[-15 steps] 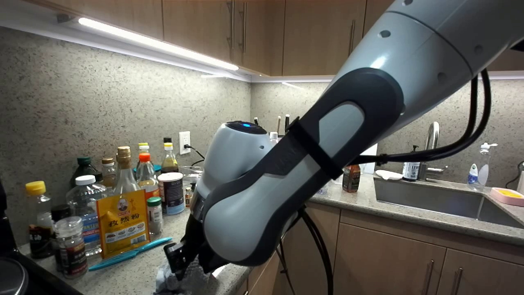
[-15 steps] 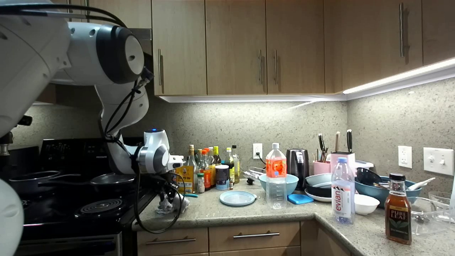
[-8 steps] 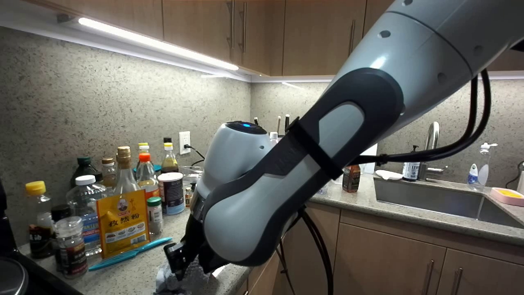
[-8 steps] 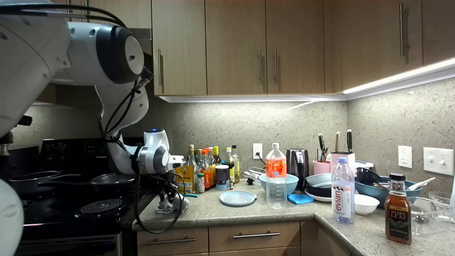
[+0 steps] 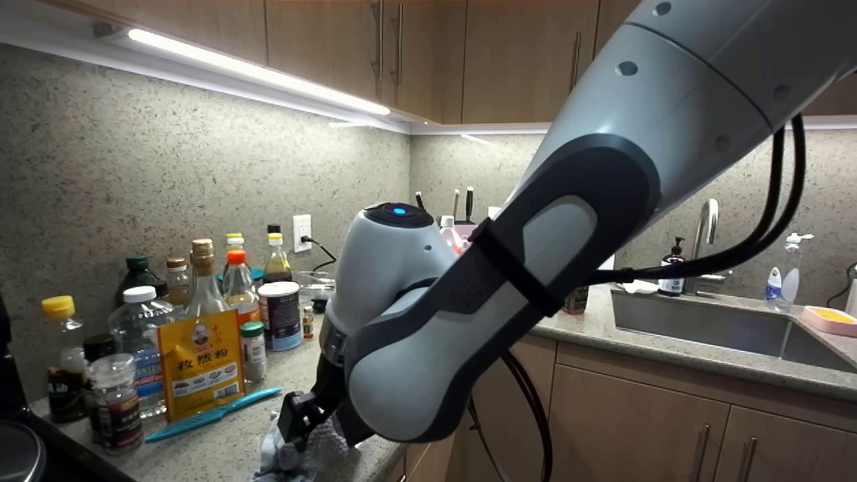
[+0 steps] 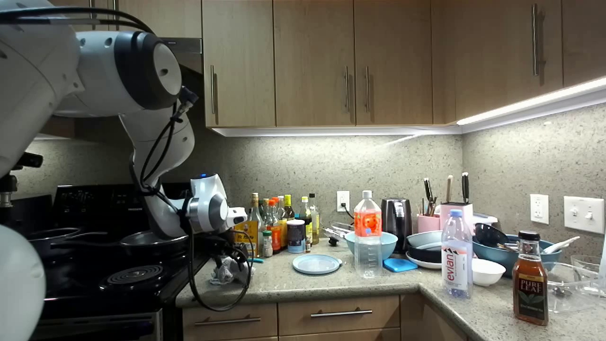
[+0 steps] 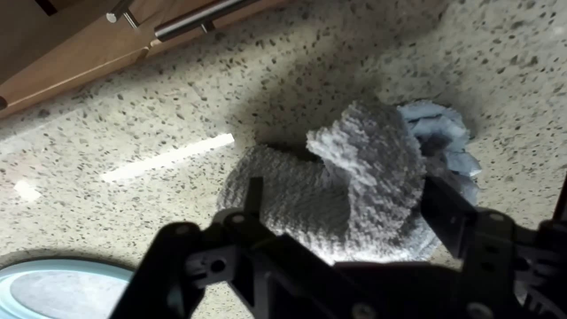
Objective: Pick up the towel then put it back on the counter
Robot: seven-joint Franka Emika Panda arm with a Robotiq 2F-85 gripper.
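In an exterior view the camera looks from close by the arm (image 5: 469,335), along the counter (image 5: 288,371) to the corner (image 5: 410,174); in an exterior view the camera faces the cabinets (image 6: 315,61) almost squarely from farther back; both take in the bottles (image 5: 206,298); the wrist view looks steeply down, near, past the gripper (image 7: 345,195) at the towel (image 7: 381,177).

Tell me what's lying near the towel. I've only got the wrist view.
Observer: In an exterior view, a turquoise utensil lies on the counter near the towel.
Operator: What's right behind that?
Observer: A yellow packet, standing in front of bottles.
Operator: Anything next to the light blue disc in my bottom-left corner?
Observer: Yes, a clear bottle with an orange label, standing to its right in an exterior view.
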